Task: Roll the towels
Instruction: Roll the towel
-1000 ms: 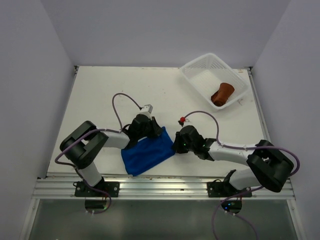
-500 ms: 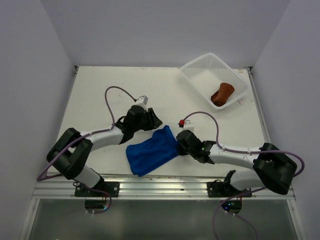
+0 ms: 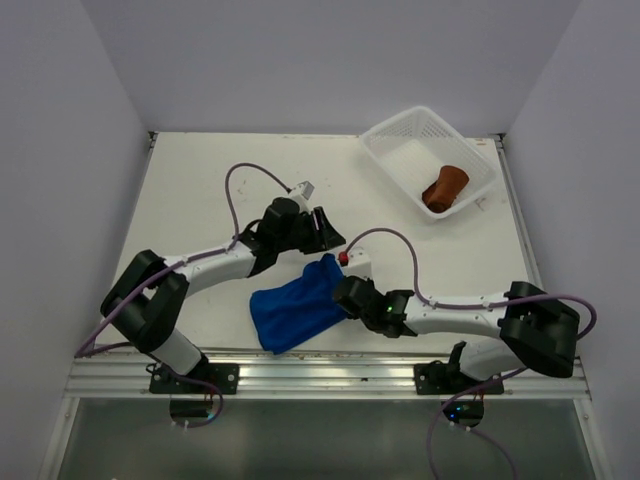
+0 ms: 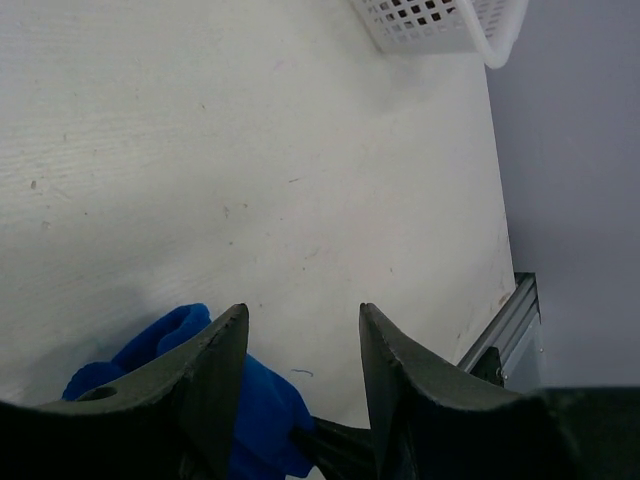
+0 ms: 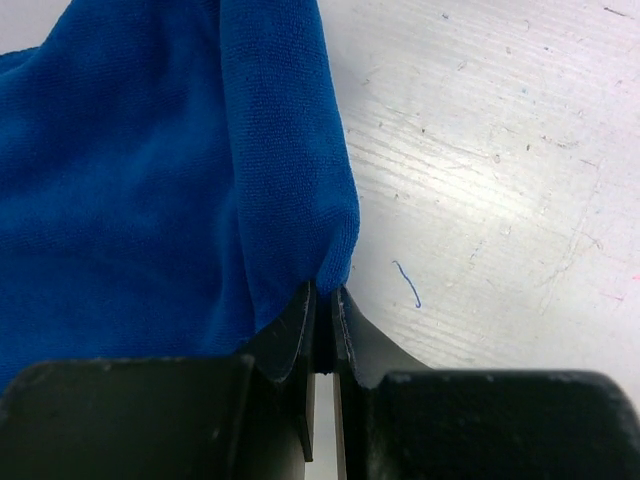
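**Blue towel pinched at one corner, other hand free**

Top view: The blue towel (image 3: 298, 308) lies crumpled on the table (image 3: 200, 180) near its front edge, between the two arms, not flat and not rolled. The right hand (image 3: 347, 291) sits at the towel's right side, touching the cloth. The left hand (image 3: 325, 229) hangs just beyond the towel's far corner, apart from it. The rust-brown towel (image 3: 445, 187) lies bunched, perhaps already rolled, inside the white mesh basket (image 3: 393, 122) at the far right corner, well away from both arms.

Left wrist view: The left hand (image 4: 300, 315) is released. Its two fingers stand apart with part of the blue towel and the right hand's tip showing between them. A fold of the blue towel (image 4: 165, 335) shows beside and below the left finger. A corner of the basket (image 4: 440, 20) is at the top.

Right wrist view: The right hand (image 5: 322, 300) is clenched on the blue towel (image 5: 150, 180), nipping a thin fold of its hemmed edge. The cloth hangs in soft drapes from that pinch. A loose blue thread (image 5: 408, 283) lies on the table (image 5: 480, 150).

Judgement: the towel looks light, limp and plush, with no stiffness of its own. It should slump wherever it is unsupported. Holding two corners of one hem, one per hand, seems the surest way to spread it before rolling.
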Motion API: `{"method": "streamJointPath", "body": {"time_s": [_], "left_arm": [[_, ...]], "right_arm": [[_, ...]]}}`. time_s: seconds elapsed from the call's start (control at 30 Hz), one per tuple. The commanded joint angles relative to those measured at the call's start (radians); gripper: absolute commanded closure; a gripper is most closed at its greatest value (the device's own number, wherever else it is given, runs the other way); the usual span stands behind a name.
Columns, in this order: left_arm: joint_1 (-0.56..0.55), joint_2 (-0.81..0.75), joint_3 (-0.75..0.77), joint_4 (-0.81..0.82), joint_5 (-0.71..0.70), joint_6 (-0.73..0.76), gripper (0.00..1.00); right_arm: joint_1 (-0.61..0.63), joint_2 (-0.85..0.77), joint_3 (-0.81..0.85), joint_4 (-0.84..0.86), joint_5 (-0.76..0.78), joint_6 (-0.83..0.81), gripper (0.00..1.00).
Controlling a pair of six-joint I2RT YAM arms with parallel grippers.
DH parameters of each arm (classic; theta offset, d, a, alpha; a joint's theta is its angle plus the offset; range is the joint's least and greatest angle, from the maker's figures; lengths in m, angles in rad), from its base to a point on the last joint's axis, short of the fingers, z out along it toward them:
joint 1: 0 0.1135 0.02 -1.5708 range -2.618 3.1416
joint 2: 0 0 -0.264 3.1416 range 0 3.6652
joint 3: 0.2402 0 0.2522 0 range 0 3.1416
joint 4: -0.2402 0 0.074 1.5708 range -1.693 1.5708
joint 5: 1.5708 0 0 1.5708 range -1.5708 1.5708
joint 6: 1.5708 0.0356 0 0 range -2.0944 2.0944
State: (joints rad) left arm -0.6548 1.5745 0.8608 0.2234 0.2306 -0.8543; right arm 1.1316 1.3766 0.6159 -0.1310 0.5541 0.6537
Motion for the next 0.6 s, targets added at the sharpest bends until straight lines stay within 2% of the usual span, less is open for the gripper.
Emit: {"method": "streamJointPath", "body": {"time_s": [0.0,0.37,0.47,0.57], "left_arm": [[-0.029,0.018,0.040,-0.079,0.004,0.020,0.48],[-0.069,0.036,0.017,-0.185,-0.027,0.075,0.48],[-0.086,0.039,0.046,-0.280,-0.080,0.118,0.49],[-0.097,0.006,0.038,-0.295,-0.129,0.130,0.50]], "right_arm": [[0.048,0.022,0.051,-0.044,0.119,0.007,1.00],[0.161,0.094,0.140,-0.162,0.311,0.021,1.00],[0.178,0.116,0.157,-0.183,0.331,0.038,1.00],[0.185,0.128,0.165,-0.197,0.342,0.055,1.00]]}}
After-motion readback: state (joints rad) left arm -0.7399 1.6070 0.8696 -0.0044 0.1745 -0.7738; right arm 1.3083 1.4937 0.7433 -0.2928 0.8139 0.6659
